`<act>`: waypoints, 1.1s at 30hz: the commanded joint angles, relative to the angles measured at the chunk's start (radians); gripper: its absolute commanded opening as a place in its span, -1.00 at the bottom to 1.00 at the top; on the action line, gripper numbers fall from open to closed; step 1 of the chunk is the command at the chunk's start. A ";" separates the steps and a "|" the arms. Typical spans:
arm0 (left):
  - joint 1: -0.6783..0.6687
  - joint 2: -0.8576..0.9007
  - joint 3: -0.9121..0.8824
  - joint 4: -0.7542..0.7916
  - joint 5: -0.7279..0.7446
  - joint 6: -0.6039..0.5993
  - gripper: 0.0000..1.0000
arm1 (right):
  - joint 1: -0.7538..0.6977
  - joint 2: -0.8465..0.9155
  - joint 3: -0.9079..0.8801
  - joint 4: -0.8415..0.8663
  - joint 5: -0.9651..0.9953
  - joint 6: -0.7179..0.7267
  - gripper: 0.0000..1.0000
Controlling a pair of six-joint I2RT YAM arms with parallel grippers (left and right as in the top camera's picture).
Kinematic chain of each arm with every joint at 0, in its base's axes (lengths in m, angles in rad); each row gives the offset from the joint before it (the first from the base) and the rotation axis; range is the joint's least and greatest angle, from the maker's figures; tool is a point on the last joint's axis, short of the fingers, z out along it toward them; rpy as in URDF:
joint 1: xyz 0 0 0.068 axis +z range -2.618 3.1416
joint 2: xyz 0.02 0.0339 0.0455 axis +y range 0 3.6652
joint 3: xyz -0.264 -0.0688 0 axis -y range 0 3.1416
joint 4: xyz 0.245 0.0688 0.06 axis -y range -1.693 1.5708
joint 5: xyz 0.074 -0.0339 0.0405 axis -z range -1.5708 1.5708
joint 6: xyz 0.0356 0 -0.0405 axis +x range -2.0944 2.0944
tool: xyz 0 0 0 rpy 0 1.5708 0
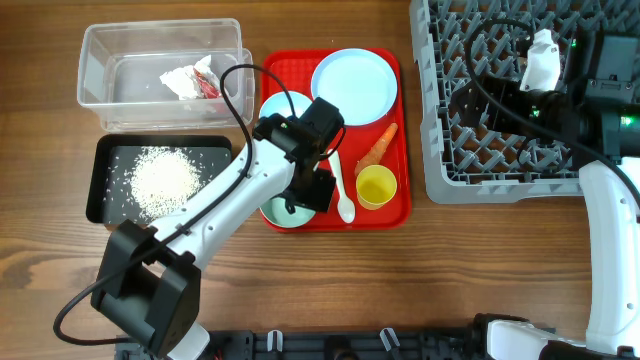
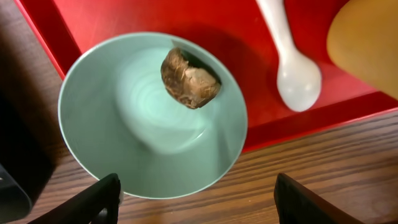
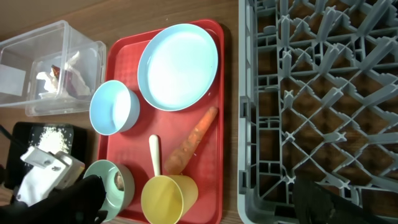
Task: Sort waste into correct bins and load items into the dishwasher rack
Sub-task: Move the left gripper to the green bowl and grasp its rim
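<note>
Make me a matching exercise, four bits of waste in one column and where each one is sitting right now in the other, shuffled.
Column one:
1. rice grains
2. crumpled paper
3. brown scrap
4. carrot piece

Column two:
A. in the mint-green bowl
B. lying directly on the red tray
C. in the clear tub
D. in the black tray

Pairs: 1-D, 2-C, 3-A, 4-B

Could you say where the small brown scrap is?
Left wrist view: the scrap sits in the mint-green bowl at the red tray's near-left corner, beside the white spoon.

Room over mint-green bowl (image 2: 99, 124); white spoon (image 2: 297, 78), seemingly yellow cup (image 2: 367, 43), close alongside.
</note>
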 commanded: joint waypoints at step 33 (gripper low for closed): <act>-0.117 0.009 -0.275 0.269 -0.050 -0.024 0.34 | -0.004 0.006 0.021 0.010 0.011 -0.025 0.99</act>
